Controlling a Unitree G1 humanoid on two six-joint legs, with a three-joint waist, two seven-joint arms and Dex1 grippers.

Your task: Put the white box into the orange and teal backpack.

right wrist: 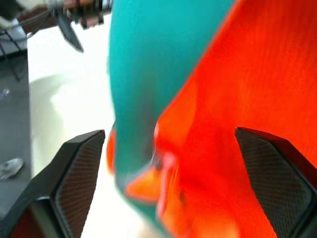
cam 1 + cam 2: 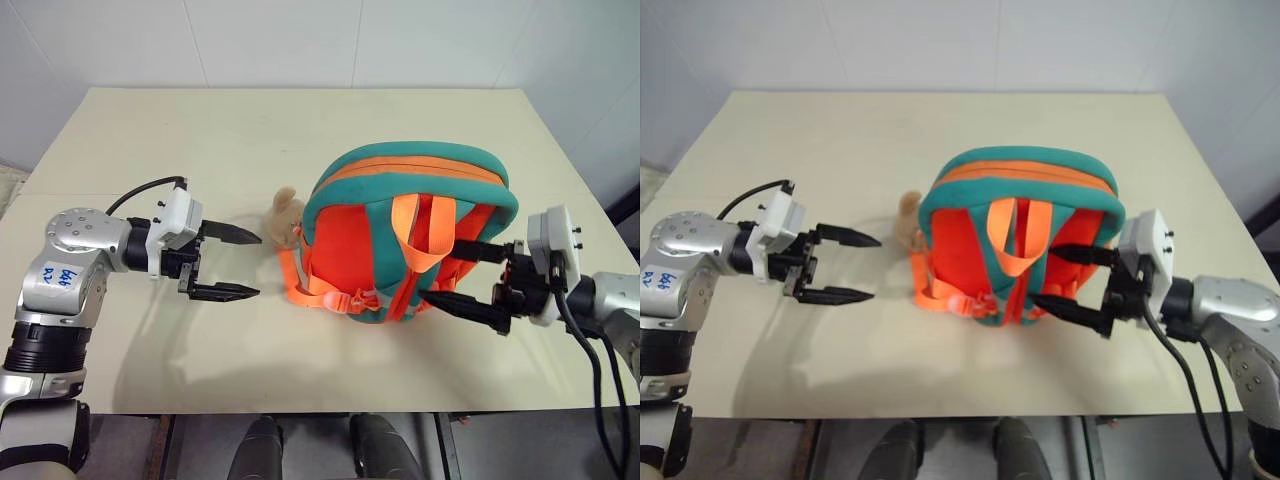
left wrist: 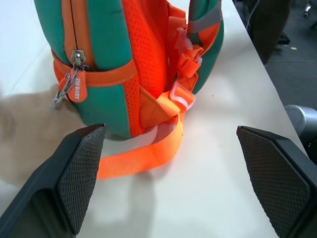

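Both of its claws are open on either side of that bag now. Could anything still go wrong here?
Possibly. The orange and teal backpack stands upright with nothing holding it: the left gripper is open and apart from it, and the right gripper is open very close to its side, so a nudge might tip it. A loose orange strap trails on the table and could snag a finger.

The backpack (image 2: 410,230) is soft matt cloth with woven straps (mesh back panel); the table (image 2: 200,130) looks smooth, matt.

head pair overhead, wrists near backpack (image 2: 405,235)
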